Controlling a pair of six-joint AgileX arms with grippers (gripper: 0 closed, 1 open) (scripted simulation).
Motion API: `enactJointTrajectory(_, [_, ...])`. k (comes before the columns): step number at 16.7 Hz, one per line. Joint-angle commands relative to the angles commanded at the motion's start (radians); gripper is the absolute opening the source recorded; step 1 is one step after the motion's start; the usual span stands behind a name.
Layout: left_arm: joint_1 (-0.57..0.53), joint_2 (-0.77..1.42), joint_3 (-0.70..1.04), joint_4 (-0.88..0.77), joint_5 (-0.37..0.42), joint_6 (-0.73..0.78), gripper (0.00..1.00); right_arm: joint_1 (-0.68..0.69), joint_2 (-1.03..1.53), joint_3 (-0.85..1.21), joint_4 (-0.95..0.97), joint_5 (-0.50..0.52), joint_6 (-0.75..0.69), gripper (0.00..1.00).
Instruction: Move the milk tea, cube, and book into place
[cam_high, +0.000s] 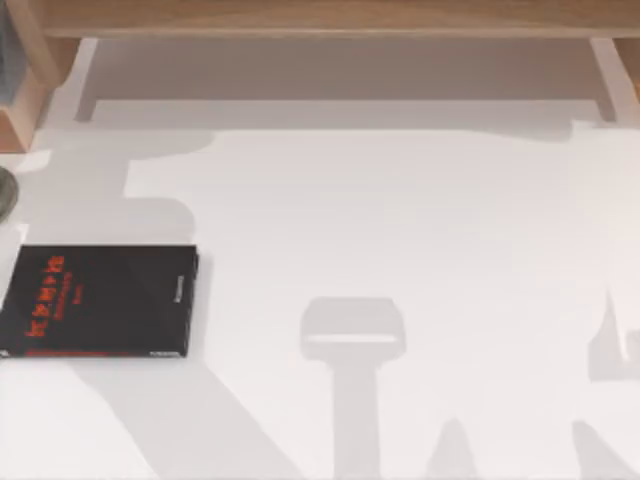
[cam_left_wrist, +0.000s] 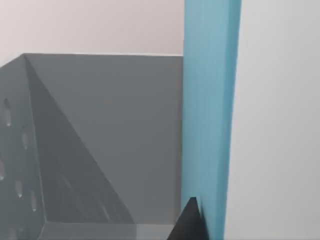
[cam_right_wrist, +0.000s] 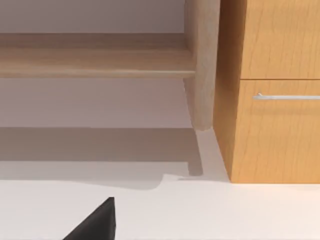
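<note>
1. My left pincer (cam_left_wrist: 192, 225): one dark fingertip shows in the left wrist view, right against the book (cam_left_wrist: 210, 115). I can't tell whether it is spread or clamped.
2. The book, teal-blue, stands on edge just beside a grey perforated bin (cam_left_wrist: 100, 150); touching or not, can't tell.
3. My right pincer (cam_right_wrist: 97, 222): one dark fingertip above the white tabletop (cam_right_wrist: 225, 210); spread or pressed together, can't tell.
4. Right wrist view faces a wooden shelf (cam_right_wrist: 95, 60) and a drawer cabinet (cam_right_wrist: 275, 125) with a metal handle (cam_right_wrist: 287, 96).
5. Top view: black book with red lettering (cam_high: 100, 300) lies flat at the tabletop's left side.
</note>
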Motion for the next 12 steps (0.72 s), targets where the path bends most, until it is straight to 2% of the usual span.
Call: enactJointTrajectory(12, [0.007,-0.043,-0.025,-0.016,0.007,0.003,0.0,0.0,0.0,0.0,0.0,0.0,0.0,1.0])
